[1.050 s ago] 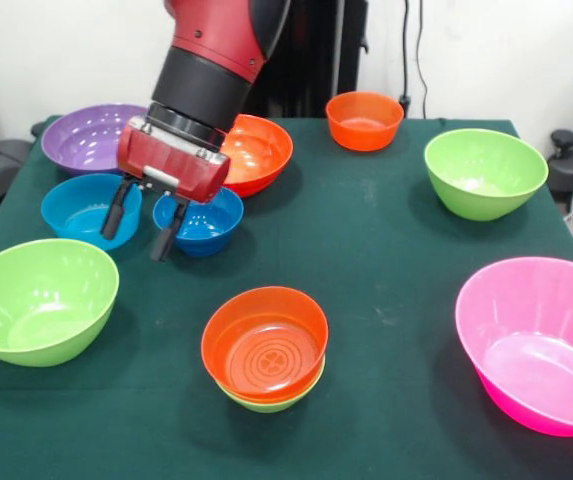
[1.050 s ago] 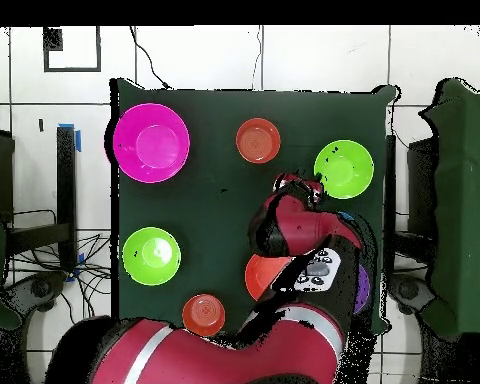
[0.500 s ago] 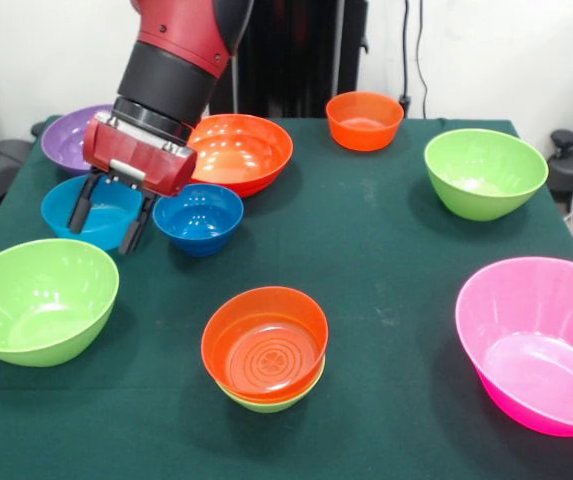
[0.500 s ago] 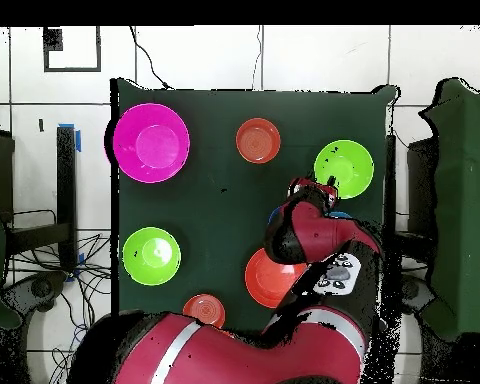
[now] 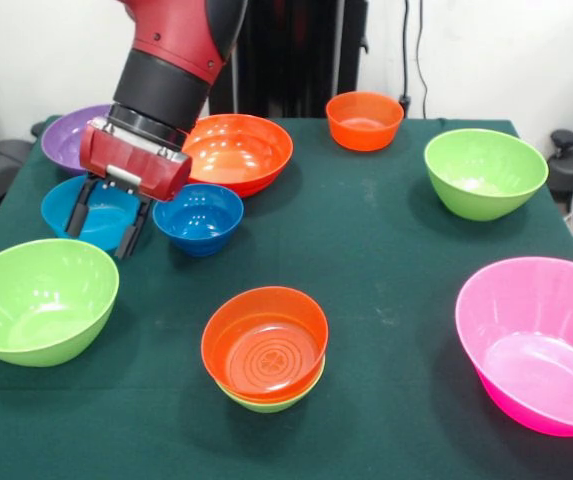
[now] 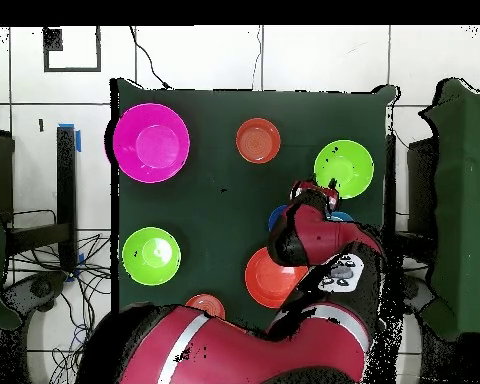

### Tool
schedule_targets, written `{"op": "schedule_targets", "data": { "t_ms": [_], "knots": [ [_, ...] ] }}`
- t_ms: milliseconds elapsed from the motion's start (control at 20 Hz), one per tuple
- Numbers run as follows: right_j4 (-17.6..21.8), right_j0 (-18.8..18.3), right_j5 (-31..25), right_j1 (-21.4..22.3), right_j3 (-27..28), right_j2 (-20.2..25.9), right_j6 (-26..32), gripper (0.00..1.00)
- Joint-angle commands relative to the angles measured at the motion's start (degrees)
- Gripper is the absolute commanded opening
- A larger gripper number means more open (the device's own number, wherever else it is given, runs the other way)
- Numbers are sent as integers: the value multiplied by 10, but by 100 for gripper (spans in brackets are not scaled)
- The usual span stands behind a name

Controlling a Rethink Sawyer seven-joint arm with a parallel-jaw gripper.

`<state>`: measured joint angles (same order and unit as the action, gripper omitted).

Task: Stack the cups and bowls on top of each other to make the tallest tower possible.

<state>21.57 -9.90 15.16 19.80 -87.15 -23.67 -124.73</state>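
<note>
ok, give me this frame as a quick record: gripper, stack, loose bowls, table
gripper: open, fingers down by the rim of the lime green bowl at the left of the front view, holding nothing
stack: orange bowl nested in a lime green one, front centre of the front view
loose bowls: light blue bowl, darker blue bowl, large orange bowl, purple bowl, small orange bowl, two lime green bowls, pink bowl
table: dark green cloth
</note>
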Motion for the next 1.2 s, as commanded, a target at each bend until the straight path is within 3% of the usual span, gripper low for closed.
{"op": "schedule_targets", "data": {
  "t_ms": [50,600,1200],
  "knots": [
    [8,6,10,-40,-12,54,-45,100],
    [9,6,-1,-35,-11,62,-46,100],
    [-11,14,29,-82,17,32,-41,100]
  ]
}}
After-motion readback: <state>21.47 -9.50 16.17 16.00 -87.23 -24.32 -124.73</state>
